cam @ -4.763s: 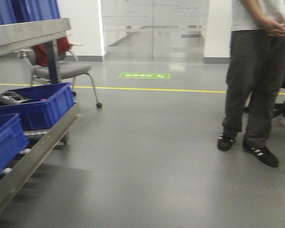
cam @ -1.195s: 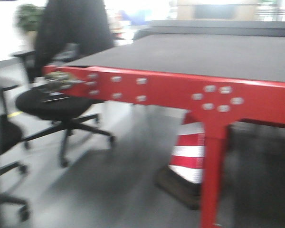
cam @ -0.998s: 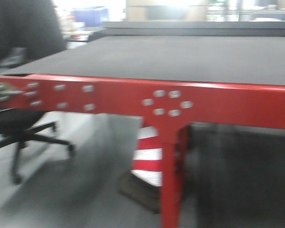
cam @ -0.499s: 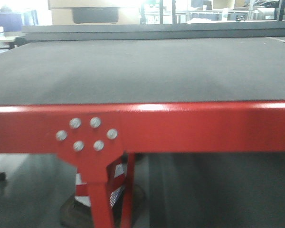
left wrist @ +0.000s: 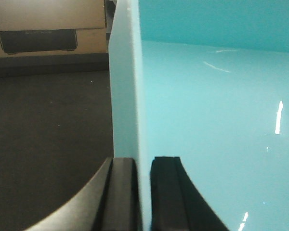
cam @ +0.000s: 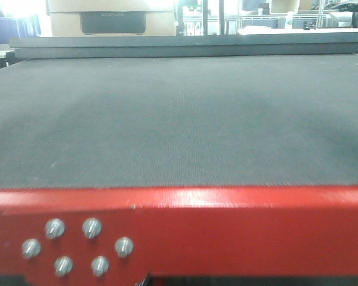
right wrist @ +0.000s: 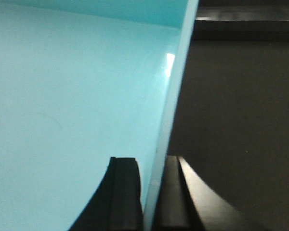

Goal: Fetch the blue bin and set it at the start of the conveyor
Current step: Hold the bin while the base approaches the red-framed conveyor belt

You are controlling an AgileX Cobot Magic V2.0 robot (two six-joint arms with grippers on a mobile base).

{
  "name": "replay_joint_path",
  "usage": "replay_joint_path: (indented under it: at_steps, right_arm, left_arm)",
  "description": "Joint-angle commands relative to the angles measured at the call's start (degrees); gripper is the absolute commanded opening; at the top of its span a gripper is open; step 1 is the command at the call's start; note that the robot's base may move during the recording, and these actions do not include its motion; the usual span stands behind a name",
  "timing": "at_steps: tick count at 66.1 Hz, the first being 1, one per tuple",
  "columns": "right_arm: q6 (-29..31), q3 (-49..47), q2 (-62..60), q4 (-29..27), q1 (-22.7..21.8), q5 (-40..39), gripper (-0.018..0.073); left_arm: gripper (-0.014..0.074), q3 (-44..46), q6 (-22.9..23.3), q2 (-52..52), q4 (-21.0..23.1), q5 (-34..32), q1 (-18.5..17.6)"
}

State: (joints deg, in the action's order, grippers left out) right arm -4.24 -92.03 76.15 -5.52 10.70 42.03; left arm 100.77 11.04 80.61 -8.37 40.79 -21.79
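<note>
Clamped nearly closed, my left end effector (left wrist: 143,166) has one side wall of the blue bin (left wrist: 212,120) between its dark fingers (left wrist: 121,192), one outside and one inside, with only the thin pale wall between them. My right end effector (right wrist: 151,166) pinches the opposite wall the same way, the aqua interior filling the left of its frame. Dark textured belt shows beside each held wall.

In the front view the conveyor start (cam: 179,119) fills the frame, its glossy red edge (cam: 238,229) along the bottom with a cluster of silver bolts (cam: 91,227) at lower left. A cardboard box (cam: 110,18) sits beyond the belt at upper left. I cannot tell whether the bin's base touches the belt.
</note>
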Motion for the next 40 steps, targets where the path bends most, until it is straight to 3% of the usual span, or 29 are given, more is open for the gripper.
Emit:
replay_joint_path:
  at_steps: [1, 40]
  right_arm:
    - [1.4, -0.5, -0.4, 0.9, -0.2, -3.1, -0.0153]
    - [1.4, -0.5, -0.4, 0.9, -0.2, -3.6, -0.0153]
  left_arm:
    - [-0.0111, 0.6, 0.2, -0.7, 1.3, -2.8, -0.1]
    - [-0.0111, 0.6, 0.2, -0.7, 1.3, -2.8, -0.1]
